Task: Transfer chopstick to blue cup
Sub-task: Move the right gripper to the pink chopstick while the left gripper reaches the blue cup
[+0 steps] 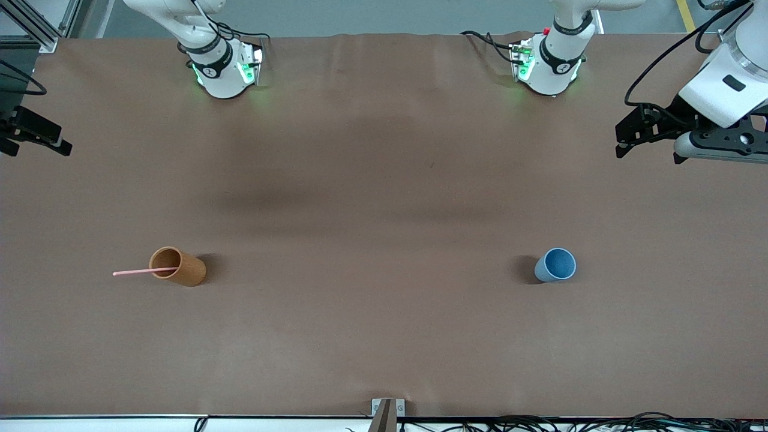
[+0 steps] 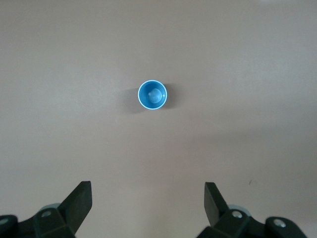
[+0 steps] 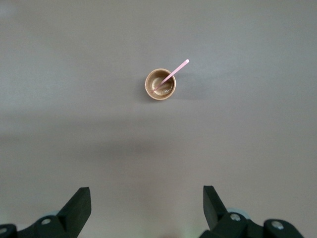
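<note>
Nearest the front cam, two cups stand on the brown table [image 1: 384,336], about level w/ each other and well apart. Toward the right arm's end: an orange-brown cup [image 1: 178,266], upright, w/ the chopstick [image 1: 144,272] inside it. The stick's lower end sits in the cup; the rest leans over the rim and pokes out toward the table's edge at that end. Toward the left arm's end: the blue cup [image 1: 555,265], upright, nothing in it, as the left wrist view shows.

Farther back and up in the air, both arms wait at the table's ends. The left gripper [image 1: 651,135] hangs over the table's margin at its own end, fingers [image 2: 79,201] spread wide apart, holding nothing. The right gripper [image 1: 33,135] hangs over the margin at its end, fingers [image 3: 79,206] also wide apart, empty.
</note>
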Robot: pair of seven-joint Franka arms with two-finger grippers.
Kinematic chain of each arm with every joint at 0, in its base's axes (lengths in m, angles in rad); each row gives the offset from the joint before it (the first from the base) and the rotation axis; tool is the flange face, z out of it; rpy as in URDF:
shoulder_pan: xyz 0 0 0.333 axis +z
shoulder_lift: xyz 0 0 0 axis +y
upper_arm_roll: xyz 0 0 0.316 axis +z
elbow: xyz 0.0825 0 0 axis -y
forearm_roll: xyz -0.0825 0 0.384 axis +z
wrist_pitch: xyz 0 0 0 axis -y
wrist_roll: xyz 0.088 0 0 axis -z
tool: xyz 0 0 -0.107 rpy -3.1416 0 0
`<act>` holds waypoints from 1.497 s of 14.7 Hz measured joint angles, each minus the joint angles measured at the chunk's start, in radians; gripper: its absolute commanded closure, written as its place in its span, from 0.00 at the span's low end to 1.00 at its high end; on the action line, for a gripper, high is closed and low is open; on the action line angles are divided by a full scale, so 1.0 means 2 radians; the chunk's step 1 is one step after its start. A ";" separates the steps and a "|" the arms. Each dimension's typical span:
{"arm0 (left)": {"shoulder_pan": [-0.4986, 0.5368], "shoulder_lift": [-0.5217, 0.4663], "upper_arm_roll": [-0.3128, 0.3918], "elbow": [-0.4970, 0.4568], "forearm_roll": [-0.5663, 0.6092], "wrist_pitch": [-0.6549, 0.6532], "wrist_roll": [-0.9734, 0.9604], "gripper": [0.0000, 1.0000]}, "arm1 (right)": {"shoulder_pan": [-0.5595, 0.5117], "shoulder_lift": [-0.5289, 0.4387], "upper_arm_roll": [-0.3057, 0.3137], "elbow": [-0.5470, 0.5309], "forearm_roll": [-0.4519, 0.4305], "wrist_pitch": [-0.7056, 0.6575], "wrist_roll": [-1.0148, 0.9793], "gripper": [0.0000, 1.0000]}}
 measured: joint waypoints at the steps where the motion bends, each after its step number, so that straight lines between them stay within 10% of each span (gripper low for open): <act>1: 0.000 0.000 0.000 0.000 0.000 0.000 0.000 0.00 | 0.000 0.000 0.000 0.000 -0.001 0.000 -0.001 0.00; 14: 0.003 0.044 0.020 -0.002 -0.001 0.018 0.013 0.00 | -0.015 0.004 0.001 -0.006 -0.002 0.012 -0.017 0.00; 22: 0.006 0.188 0.034 -0.067 -0.003 0.207 0.023 0.00 | -0.063 0.123 -0.002 -0.018 0.062 0.125 -0.030 0.05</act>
